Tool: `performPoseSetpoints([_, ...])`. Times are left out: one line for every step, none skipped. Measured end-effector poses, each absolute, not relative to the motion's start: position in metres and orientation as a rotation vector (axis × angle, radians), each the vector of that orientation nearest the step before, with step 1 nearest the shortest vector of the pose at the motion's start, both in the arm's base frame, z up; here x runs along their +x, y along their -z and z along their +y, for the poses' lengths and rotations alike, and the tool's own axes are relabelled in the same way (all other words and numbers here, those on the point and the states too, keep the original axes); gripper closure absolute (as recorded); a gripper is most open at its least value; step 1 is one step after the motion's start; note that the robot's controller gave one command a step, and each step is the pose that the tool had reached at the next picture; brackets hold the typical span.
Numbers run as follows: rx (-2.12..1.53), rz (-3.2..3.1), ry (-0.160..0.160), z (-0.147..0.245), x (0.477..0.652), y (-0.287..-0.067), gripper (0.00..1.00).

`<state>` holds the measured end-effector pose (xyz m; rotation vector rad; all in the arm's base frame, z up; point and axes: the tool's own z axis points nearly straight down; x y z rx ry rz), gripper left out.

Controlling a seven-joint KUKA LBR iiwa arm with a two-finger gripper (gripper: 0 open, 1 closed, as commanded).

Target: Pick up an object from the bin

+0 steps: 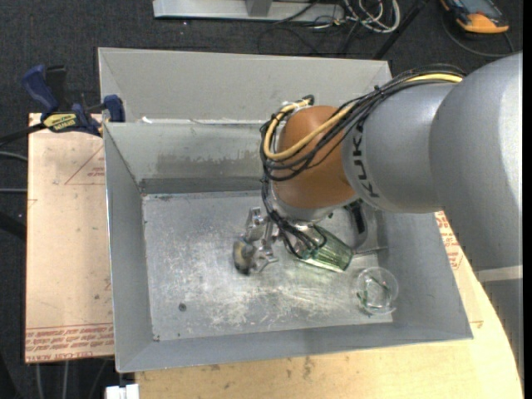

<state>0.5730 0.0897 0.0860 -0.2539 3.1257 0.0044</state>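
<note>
Brownish lump (244, 261) is lying near the middle of the bin (125, 214), with the jaws sitting right against it; I am failing to tell their spacing. I am judging this the grasp step: closing next, then lifting straight.

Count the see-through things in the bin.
2. A green-tinted one lies mid-bin, just right of the gripper. A colourless one lies near the lower right corner. The arm may hide more.

Dull grey metal bin (125, 223), floor scuffed paler. Orange-brown wrist cover (312, 160); yellow and black cables (366, 100). Translucent green piece (330, 257) right of centre; clear piece (376, 289) near right.
</note>
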Motion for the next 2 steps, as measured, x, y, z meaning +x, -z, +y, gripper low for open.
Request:
performPoseSetpoints([-0.255, 3.135, -0.002, 0.089, 0.57, -0.094, 1.0])
performPoseSetpoints([-0.255, 3.139, -0.001, 0.089, 0.569, -0.116, 1.0])
